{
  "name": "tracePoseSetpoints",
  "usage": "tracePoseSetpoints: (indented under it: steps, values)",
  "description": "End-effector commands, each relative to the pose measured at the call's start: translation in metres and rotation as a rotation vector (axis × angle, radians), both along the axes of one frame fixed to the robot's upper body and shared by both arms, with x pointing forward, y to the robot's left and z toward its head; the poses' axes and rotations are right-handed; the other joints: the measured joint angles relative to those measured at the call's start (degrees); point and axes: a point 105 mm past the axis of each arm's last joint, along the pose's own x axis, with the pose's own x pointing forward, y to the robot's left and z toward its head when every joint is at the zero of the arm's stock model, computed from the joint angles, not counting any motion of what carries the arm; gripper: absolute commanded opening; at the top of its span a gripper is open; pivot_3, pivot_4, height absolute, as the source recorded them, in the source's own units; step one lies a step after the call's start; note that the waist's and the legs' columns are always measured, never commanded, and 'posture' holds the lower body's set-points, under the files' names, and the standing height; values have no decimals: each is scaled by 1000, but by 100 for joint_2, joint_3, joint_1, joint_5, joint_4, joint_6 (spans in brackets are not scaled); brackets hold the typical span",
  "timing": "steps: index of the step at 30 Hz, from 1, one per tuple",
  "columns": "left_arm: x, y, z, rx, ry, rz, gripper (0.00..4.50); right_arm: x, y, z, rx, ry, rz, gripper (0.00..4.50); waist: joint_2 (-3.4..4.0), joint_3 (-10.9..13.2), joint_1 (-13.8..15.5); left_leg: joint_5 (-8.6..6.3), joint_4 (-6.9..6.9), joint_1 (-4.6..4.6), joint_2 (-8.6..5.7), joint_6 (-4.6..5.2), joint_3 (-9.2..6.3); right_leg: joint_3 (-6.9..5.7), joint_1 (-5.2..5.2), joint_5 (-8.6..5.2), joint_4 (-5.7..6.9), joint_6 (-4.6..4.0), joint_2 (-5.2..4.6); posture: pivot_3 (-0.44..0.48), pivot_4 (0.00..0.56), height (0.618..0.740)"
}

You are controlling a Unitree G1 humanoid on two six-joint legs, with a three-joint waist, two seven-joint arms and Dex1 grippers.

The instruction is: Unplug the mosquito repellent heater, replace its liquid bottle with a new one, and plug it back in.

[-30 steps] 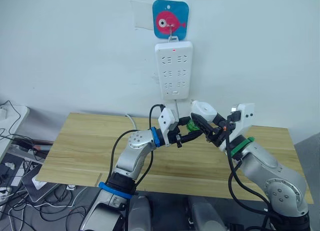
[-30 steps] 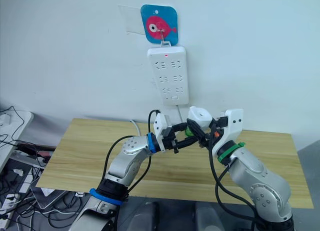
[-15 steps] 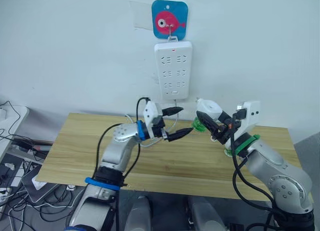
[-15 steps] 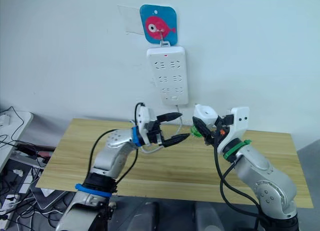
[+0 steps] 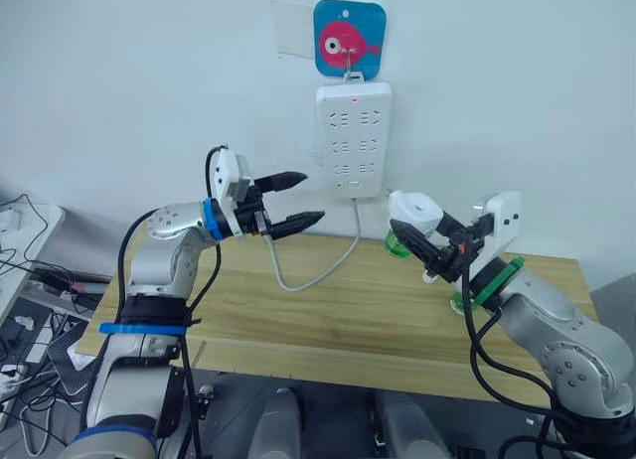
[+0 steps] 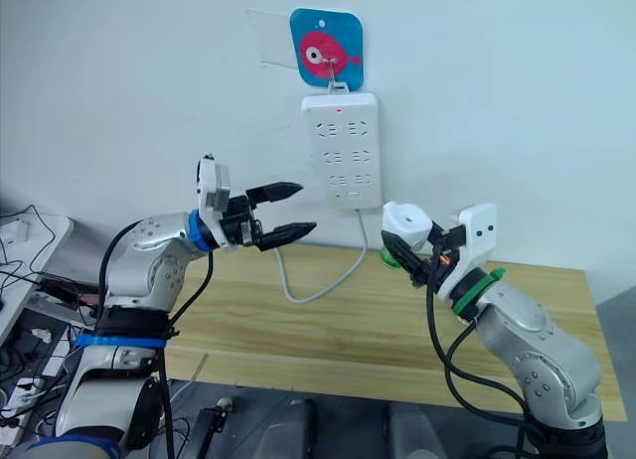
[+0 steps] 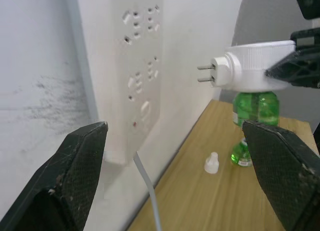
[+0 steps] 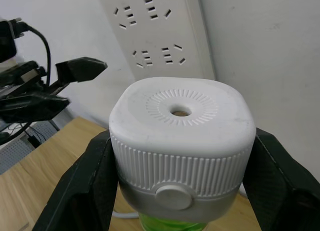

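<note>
My right gripper (image 5: 427, 248) is shut on the white mosquito repellent heater (image 5: 413, 212), holding it in the air above the table's right half. A green liquid bottle (image 7: 253, 107) sits screwed in under the heater. Its two plug prongs (image 7: 205, 73) point toward the wall, below and to the right of the white power strip (image 5: 353, 136). My left gripper (image 5: 310, 198) hangs open and empty in the air to the left of the strip, apart from the heater. In the right wrist view the black fingers (image 8: 87, 191) clamp both sides of the heater (image 8: 180, 126).
A second green bottle (image 7: 241, 155) and a small white cap (image 7: 212, 162) stand on the wooden table (image 5: 328, 320) under the heater. The strip's white cable (image 5: 303, 280) loops down onto the table. Cables and gear lie on the floor at the left.
My left gripper let go at the heater's green bottle, opened, and swung up and left, away from the heater. The right gripper still holds the heater, moved slightly right.
</note>
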Motion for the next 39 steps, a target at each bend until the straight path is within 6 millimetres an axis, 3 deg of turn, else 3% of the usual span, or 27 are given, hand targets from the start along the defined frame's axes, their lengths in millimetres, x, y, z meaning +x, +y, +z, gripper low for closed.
tracePoseSetpoints:
  steps: [1, 8, 14, 17, 25, 39]
  values:
    - [15, -10, 9, 18, -50, -20, 4500, 0, 4, 15, 7, -74, 18, 3008, -1, 1, 9, 0, 0, 0, 0, 0, -1, -1, 0, 0, 0, 0, 0, -24, 230, 740]
    - [40, -22, 20, 27, -85, -10, 4500, 3, 6, 20, 13, -93, 2, 3008, -1, 1, -29, 0, -5, -16, -2, 1, -1, -4, -7, 1, -13, -1, 0, -55, 224, 740]
    - [39, -33, 26, 26, -86, -89, 4500, 2, 8, 22, 14, -102, -4, 3008, -2, 1, -10, 0, 27, -25, -7, 0, -16, -14, -5, 3, 5, 3, -1, -76, 214, 740]
    - [35, -36, 28, 17, -75, -137, 3930, 2, 11, 23, 11, -107, 2, 3008, -2, 1, -28, 1, 35, -26, -8, 0, -15, -13, -5, 4, 10, 5, -1, -77, 210, 740]
    - [36, -36, 32, -3, -69, -141, 1363, 1, 21, 23, 11, -111, 13, 3008, -1, 0, -124, 0, 17, -28, -3, 0, -16, -15, -12, 2, 6, 3, 1, -71, 203, 740]
    - [36, -40, 33, -9, -78, -140, 1301, 12, 34, 30, 30, -128, -2, 3008, 0, 0, -124, 1, 26, -34, -6, 0, -22, -20, -14, 3, 10, 3, -2, -67, 189, 740]
